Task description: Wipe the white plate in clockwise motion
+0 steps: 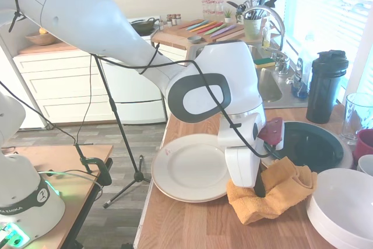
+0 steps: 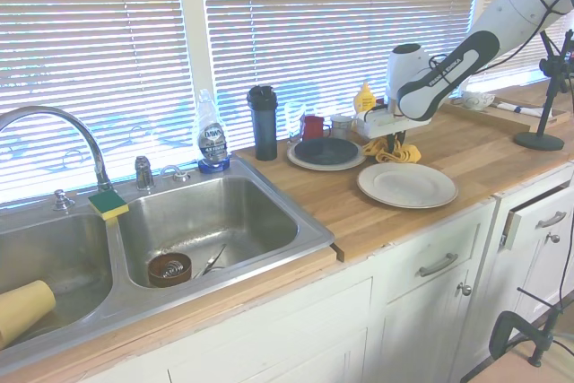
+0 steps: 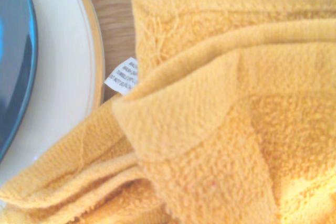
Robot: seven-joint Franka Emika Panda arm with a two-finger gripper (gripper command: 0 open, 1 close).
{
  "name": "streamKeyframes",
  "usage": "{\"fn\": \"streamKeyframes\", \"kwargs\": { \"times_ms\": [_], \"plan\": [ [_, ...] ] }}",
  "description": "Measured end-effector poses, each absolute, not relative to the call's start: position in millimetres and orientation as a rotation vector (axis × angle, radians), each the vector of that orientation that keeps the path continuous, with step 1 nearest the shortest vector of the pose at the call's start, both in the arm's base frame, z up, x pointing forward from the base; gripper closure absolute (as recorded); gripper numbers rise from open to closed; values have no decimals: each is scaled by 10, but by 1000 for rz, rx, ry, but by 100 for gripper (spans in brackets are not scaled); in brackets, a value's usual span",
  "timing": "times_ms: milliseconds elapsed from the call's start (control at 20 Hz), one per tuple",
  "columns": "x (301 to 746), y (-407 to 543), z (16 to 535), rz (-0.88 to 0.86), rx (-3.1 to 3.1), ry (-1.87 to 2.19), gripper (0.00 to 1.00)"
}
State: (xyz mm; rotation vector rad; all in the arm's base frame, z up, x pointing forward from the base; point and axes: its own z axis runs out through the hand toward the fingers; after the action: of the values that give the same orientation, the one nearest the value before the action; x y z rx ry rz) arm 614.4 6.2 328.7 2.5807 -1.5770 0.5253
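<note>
The white plate (image 1: 189, 170) (image 2: 406, 184) lies bare on the wooden counter, just left of my gripper in the first exterior view. An orange towel (image 1: 280, 193) (image 2: 399, 153) (image 3: 236, 129) sits bunched on the counter between this plate and a black plate (image 1: 306, 144). My gripper (image 1: 259, 189) (image 2: 395, 141) points straight down into the towel's folds, which gather up around its dark fingers, so it looks shut on the cloth. The towel's left corner touches the white plate's rim. The wrist view is filled with towel, its white label (image 3: 122, 75) showing.
The black plate rests on a cream plate (image 3: 63, 77). White bowls (image 1: 344, 208) stand at the front right, a red cup (image 1: 365, 144), a glass (image 1: 356, 115) and a black bottle (image 1: 325, 86) behind them. The sink (image 2: 206, 221) is further along the counter.
</note>
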Motion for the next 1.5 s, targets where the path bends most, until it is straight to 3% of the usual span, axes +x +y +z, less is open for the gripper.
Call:
{"fn": "streamKeyframes", "kwargs": {
  "times_ms": [750, 800, 1500],
  "plan": [
    [6122, 181, 3250, 521, 2604, -1545, 100],
    [6120, 180, 3251, 522, 2605, -1544, 0],
    [6074, 200, 3272, 529, 2616, -1538, 0]
  ]
}}
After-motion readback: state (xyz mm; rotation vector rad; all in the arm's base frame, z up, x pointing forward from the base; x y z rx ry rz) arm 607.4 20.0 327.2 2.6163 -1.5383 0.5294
